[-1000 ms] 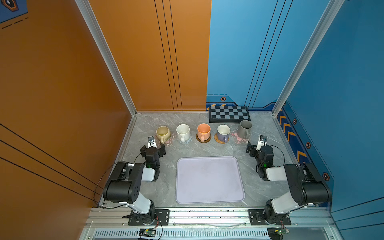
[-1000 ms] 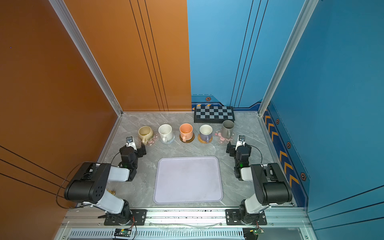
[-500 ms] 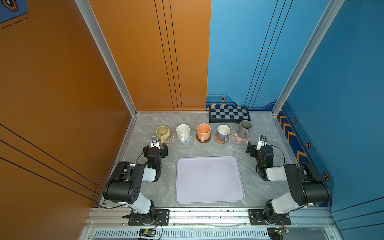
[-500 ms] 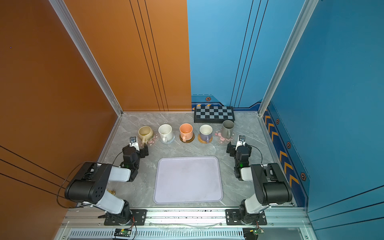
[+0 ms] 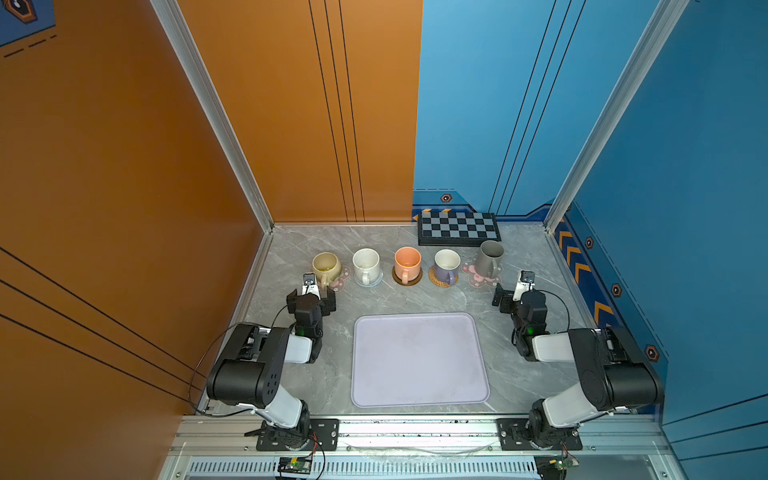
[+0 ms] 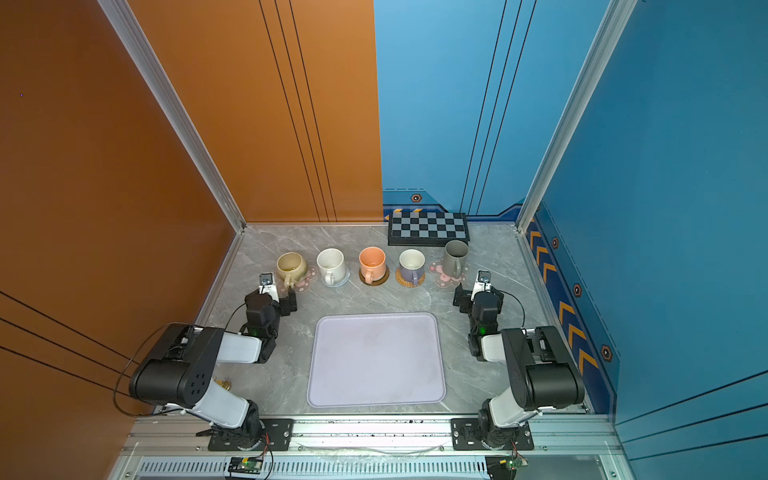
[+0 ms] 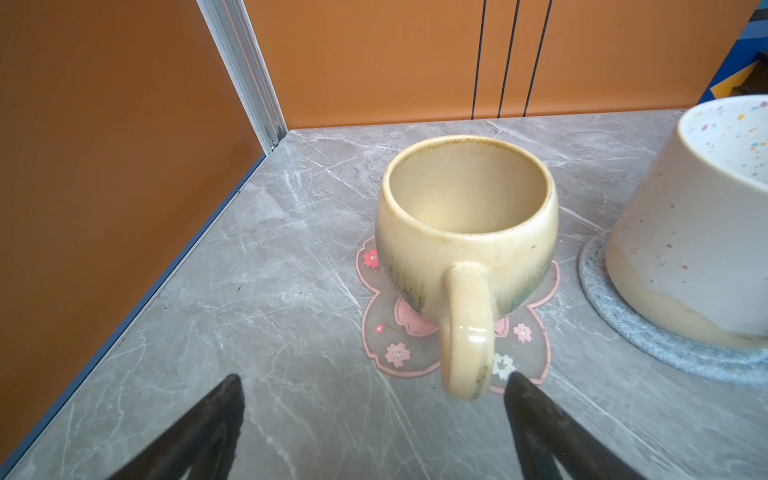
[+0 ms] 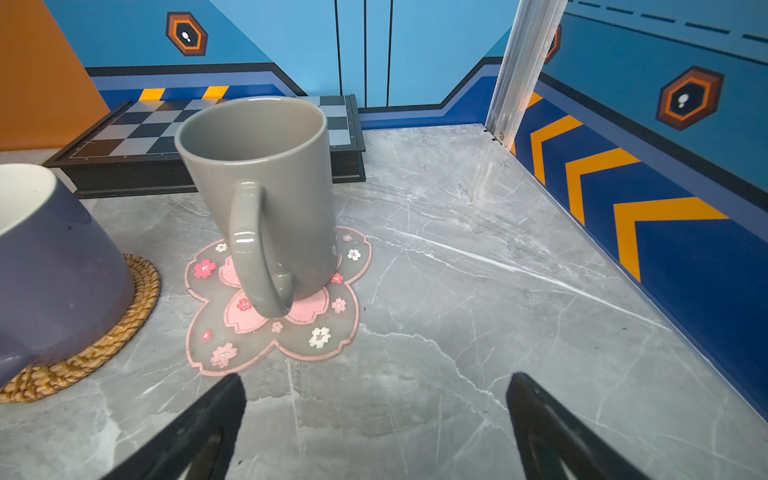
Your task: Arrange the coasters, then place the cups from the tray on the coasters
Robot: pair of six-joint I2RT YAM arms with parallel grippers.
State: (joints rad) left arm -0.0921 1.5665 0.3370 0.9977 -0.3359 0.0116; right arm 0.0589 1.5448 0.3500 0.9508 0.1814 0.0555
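Five cups stand in a back row, each on a coaster: beige cup [image 5: 326, 266] on a pink flower coaster [image 7: 395, 353], speckled white cup [image 5: 366, 264] on a blue-grey one [image 7: 665, 353], orange cup [image 5: 407, 262] on a brown disc [image 5: 407, 280], lavender cup [image 5: 446, 265] on rattan [image 8: 124, 332], grey cup [image 8: 266, 187] on a second pink flower coaster [image 8: 316, 336]. The lavender tray [image 5: 417, 361] lies bare. My left gripper [image 7: 373, 378] is open just before the beige cup, whose handle tip reaches between the fingers. My right gripper [image 8: 374, 378] is open over bare table, short of the grey cup.
A black-and-grey checkerboard [image 5: 458, 228] lies against the back wall behind the lavender and grey cups. The orange wall runs close on the left and the blue wall on the right. Both arms are folded low beside the tray.
My left gripper has shifted a little to the right in front of the beige cup. The right arm and the cups have not moved.
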